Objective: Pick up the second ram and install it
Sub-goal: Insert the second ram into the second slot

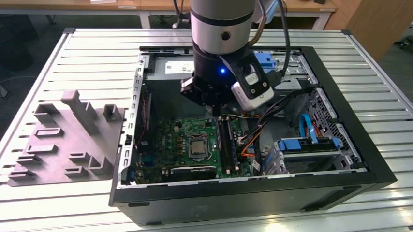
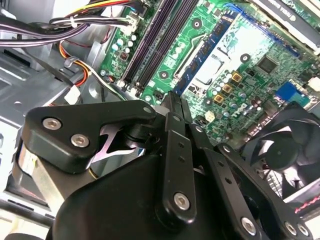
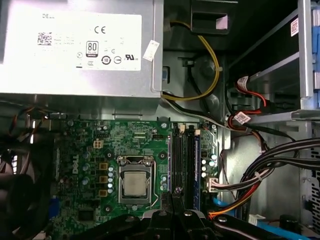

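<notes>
My gripper (image 2: 174, 98) hangs inside the open computer case (image 1: 361, 159), just above the green motherboard (image 3: 100, 150). In both wrist views its two narrow fingers are pressed together, and I make out a thin memory stick between them. Their tips (image 3: 172, 196) sit over the far end of the long black memory slots (image 3: 184, 160), next to the processor socket (image 3: 134, 182). In the exterior view the slots (image 1: 226, 142) run just below the arm's wrist (image 1: 219, 72). I can pick out the second ram as a separate stick. It is held at the fingertips, not in one of the slots.
A grey power supply (image 3: 75, 45) lies beyond the motherboard. Bundled cables (image 3: 270, 165) run beside the slots and a black fan (image 2: 290, 150) sits at the board's other side. Blue drive brackets (image 1: 308, 145) fill the case's side at the exterior view's right. A grey parts fixture (image 1: 65, 140) lies outside the case.
</notes>
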Tool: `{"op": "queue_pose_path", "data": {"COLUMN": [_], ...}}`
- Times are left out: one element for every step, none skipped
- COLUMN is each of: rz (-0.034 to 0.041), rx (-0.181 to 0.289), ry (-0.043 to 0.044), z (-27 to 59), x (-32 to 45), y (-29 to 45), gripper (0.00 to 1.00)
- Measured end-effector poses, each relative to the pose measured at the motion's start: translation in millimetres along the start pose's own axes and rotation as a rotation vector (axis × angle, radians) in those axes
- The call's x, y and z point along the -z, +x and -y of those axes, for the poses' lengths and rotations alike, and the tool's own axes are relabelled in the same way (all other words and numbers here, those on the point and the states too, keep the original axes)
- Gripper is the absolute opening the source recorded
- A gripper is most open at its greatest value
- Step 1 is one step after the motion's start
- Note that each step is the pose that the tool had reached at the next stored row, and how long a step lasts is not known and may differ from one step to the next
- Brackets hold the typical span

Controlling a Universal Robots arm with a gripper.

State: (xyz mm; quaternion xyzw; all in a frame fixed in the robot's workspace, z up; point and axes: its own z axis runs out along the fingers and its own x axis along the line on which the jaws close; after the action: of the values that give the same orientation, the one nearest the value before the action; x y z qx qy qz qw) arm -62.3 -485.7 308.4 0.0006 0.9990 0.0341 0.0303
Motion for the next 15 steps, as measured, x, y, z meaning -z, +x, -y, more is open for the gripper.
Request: {"op": "queue_pose_path", "data": {"rz": [0.0001, 0.0001, 0.0001, 0.0001, 0.0001, 0.0001, 0.0001, 0.0001, 0.0002, 0.0002, 0.0004, 0.0004, 0.0004, 0.0005, 0.0005], "rx": [0.000, 0.000, 0.000, 0.000, 0.000, -0.001, -0.001, -0.002, -0.003, -0.003, -0.004, -0.005, -0.006, -0.006, -0.007], "ry": [-0.0001, -0.0001, -0.0001, -0.0002, -0.0001, -0.0001, -0.0004, -0.0006, -0.0008, -0.0008, -0.0010, -0.0009, -0.0009, -0.0009, -0.0009], "z": [0.1, 0.2, 0.3, 0.4, 0.5, 0.6, 0.7, 0.9, 1.0, 1.2, 1.5, 1.9, 2.2, 2.5, 2.7], "x": [-1.4, -2.9, -4.5, -6.3, -8.1, -9.7, -11.1, -12.5, -14.0, -15.7, -17.3, -18.9, -20.6, -22.3, -24.1], "y": [0.0, -0.2, -0.5, -0.8, -1.3, -2.2, -2.9, -3.6, -3.9, -4.0, -4.0, -4.0, -4.0, -3.9, -3.8], "gripper": [0.11, 0.11, 0.11, 0.11, 0.11, 0.11, 0.11, 0.11, 0.11, 0.11, 0.11, 0.11, 0.11, 0.11, 0.11]}}
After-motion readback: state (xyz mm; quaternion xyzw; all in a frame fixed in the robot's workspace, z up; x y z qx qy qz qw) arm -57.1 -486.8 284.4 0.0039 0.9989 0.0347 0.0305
